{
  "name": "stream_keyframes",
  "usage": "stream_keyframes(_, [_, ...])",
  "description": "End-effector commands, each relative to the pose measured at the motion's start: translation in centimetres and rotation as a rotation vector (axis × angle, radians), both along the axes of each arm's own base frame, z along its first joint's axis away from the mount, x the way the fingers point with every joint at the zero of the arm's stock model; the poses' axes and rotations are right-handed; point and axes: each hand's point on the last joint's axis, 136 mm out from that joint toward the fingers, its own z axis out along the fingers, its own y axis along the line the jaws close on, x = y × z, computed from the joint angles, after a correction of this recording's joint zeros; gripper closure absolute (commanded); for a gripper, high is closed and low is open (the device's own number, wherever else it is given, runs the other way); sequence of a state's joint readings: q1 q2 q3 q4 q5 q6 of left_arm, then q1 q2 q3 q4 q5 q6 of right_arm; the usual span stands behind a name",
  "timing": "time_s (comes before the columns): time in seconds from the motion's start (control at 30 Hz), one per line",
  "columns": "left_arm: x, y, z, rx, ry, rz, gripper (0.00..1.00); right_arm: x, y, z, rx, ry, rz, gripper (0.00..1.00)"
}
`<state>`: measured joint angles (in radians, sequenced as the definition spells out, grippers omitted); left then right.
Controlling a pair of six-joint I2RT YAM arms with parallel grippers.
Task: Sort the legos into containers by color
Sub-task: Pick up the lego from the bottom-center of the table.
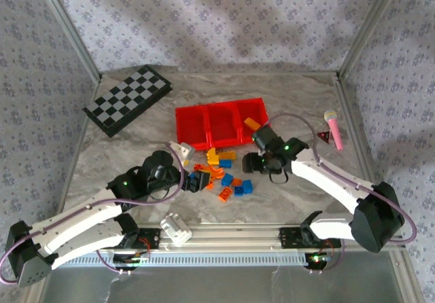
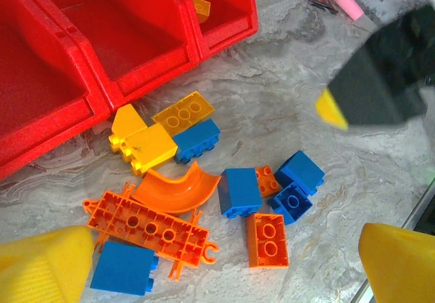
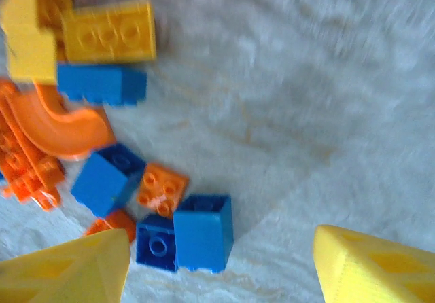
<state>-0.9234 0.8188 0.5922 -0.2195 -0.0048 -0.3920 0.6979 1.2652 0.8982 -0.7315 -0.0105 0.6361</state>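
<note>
Found left gripper and right gripper over the marble table, fingers spread wide, pinching nothing. Saw legos scattered between them, just short of the red tray. Spotted one orange-yellow brick in its right compartment.

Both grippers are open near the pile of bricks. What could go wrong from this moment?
1. In the pile of small blue, orange and yellow plastic bricks, a blue brick sits tight beside a small orange brick. The open right gripper could pinch both colours together.
2. The open left gripper hovers over the same pile, so the two grippers might collide.
</note>
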Motion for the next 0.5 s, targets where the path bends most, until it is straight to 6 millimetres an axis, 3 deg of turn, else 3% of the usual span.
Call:
stream_keyframes(0.0, [-0.2, -0.8, 1.3, -0.043, -0.053, -0.044, 0.0, -1.9, 0.1, -1.9, -0.029, 0.056, -0.087, 0.27])
stream_keyframes(0.2, [-0.3, -0.9, 1.0, -0.054, -0.052, -0.051, 0.0, -3.0, 2.0, -3.7, -0.069, 0.082, -0.057, 0.28])
stream_keyframes(0.47, [-0.7, -0.3, 1.0, -0.074, -0.048, -0.039, 0.0, -2.3, 2.0, -4.4, -0.172, 0.079, -0.067, 0.3])
